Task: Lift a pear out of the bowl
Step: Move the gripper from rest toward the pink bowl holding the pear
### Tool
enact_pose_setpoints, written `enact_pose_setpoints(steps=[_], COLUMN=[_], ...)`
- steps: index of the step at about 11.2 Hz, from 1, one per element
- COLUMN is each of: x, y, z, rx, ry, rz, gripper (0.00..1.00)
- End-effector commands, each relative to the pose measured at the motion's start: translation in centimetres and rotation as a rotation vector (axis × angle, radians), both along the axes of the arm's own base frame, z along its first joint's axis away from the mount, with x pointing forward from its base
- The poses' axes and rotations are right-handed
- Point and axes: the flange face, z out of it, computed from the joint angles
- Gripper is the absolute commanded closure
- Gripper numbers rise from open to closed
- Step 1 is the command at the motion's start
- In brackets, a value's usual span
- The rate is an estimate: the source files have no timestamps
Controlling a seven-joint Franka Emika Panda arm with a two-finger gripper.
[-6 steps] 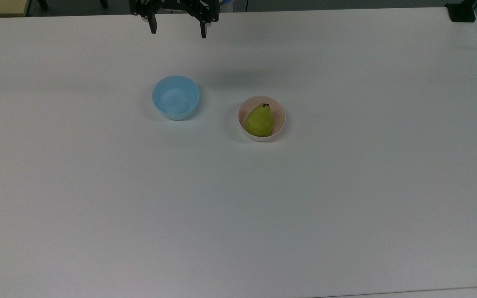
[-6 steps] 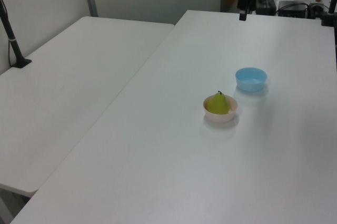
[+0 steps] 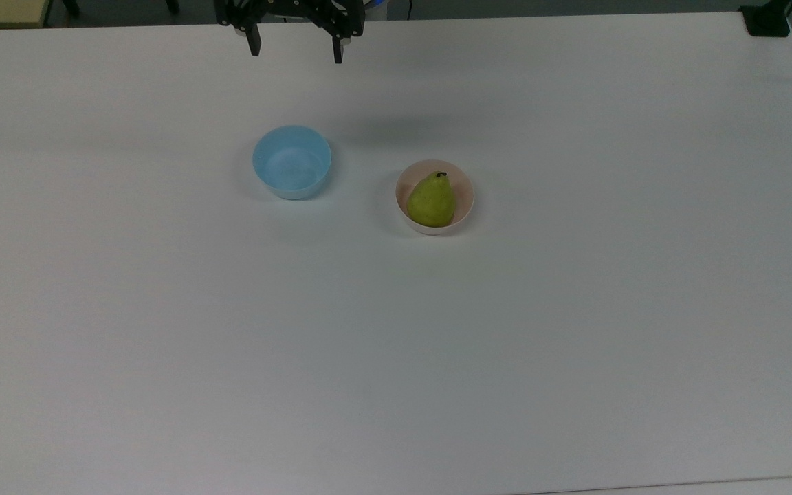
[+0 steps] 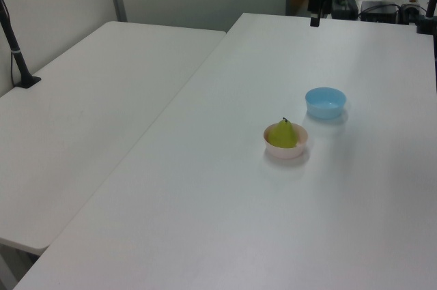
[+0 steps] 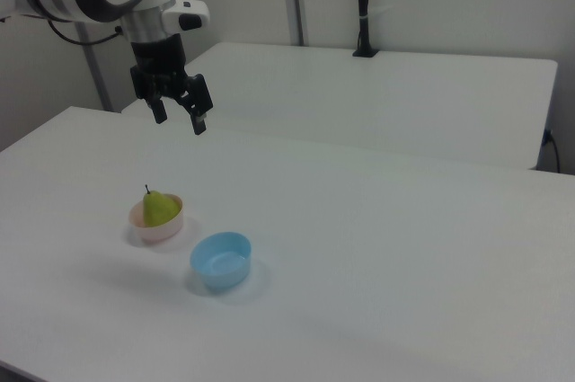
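While the pear sits upright in the pink bowl, stem up, we log this moment as the approach step, with no grasp yet made.

Item one, the gripper: black, two slim fingers spread wide apart and holding nothing. In the top view it hangs high over the far edge of the table, well apart from both bowls and left of the pear. In the right view the gripper hangs above and beyond the pink bowl.

Item two, the pear: yellow-green, finely speckled, broad at the base and tapering to a short dark stem. It nearly fills its bowl. We judge it firm, smooth and rounded, likely to slip if pinched near the narrow neck.

Item three, the pink bowl: small, round, pale, with a smooth plastic look, probably light enough to shift if nudged.

Item four, the blue bowl: same size and shape, light blue, nothing in it, to the top view's left of the pink bowl.

Item five, the table: white, matte, flat.

Next move, in our judgement: travel over the pear, descend with the fingers straddling its wide belly inside the rim, then close gently.
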Motion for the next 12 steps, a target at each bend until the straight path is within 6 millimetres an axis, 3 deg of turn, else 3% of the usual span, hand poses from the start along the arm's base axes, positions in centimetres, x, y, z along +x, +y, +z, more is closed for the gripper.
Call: enact_pose_setpoints(steps=[1, 3, 6, 9, 12], x=[-0.7, -0.6, -0.3, 0.6, 0.7], y=[0.2, 1.1, 4.2, 9.9, 14.1], z=[0.1, -0.3, -1.8, -7.0, -13.2], rx=[0.016, 0.014, 0.006, 0.006, 0.001], ry=[0.008, 0.011, 0.036, 0.107, 0.084], rz=[0.024, 0.051, 0.198, 0.313, 0.387], gripper=[0.00, 0.00, 0.00, 0.00, 0.00])
